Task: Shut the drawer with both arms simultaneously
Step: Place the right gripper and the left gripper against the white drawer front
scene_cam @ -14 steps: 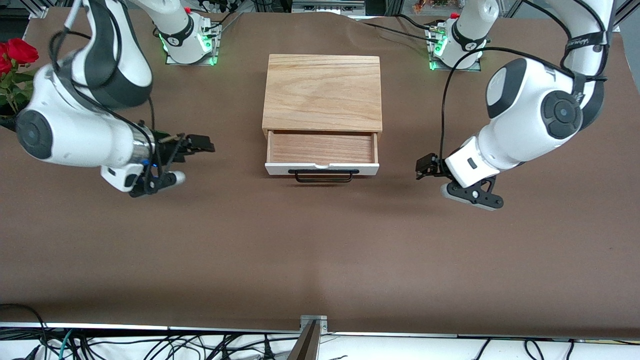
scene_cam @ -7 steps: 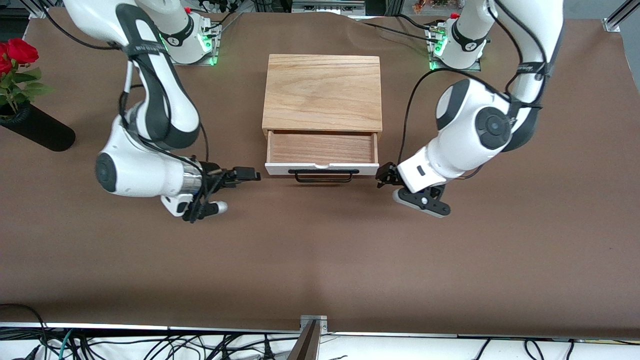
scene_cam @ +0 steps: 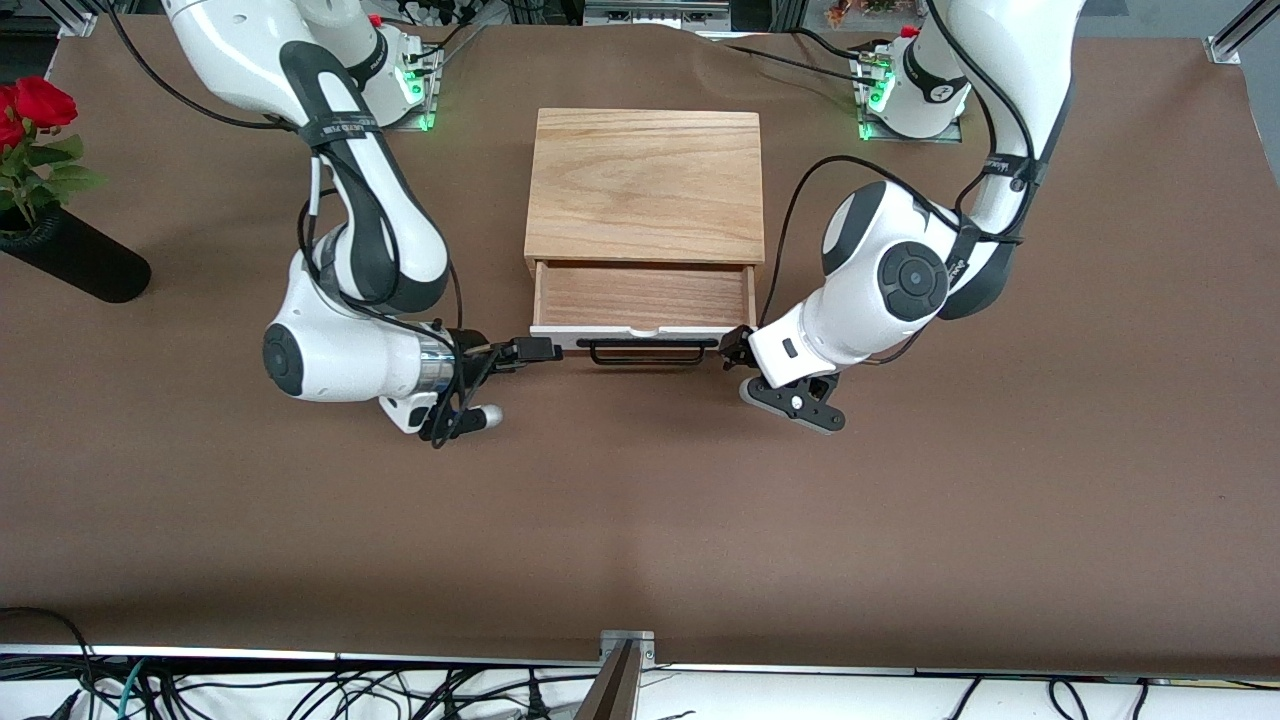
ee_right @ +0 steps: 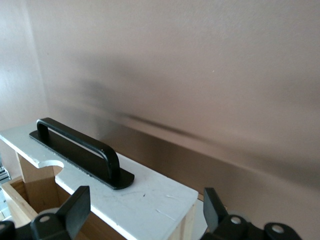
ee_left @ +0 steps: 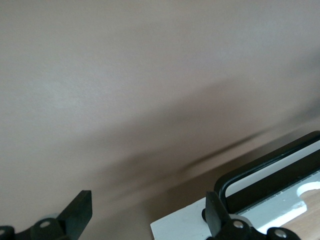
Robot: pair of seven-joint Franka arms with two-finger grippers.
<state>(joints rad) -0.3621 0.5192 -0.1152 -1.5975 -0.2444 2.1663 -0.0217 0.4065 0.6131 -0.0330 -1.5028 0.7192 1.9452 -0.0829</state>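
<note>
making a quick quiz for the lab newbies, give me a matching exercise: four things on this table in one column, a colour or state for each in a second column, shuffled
Things
1. drawer
2. handle
3. left claw
4. roses

Colour or state
A. red, in a black vase
B. pulled out of the oak box, empty
C. black bar on the white front panel
D. open, at the front panel's end toward the left arm

Pairs: 1-B, 2-C, 3-D, 4-A

No text is legible — the arm-band lettering is unreadable.
</note>
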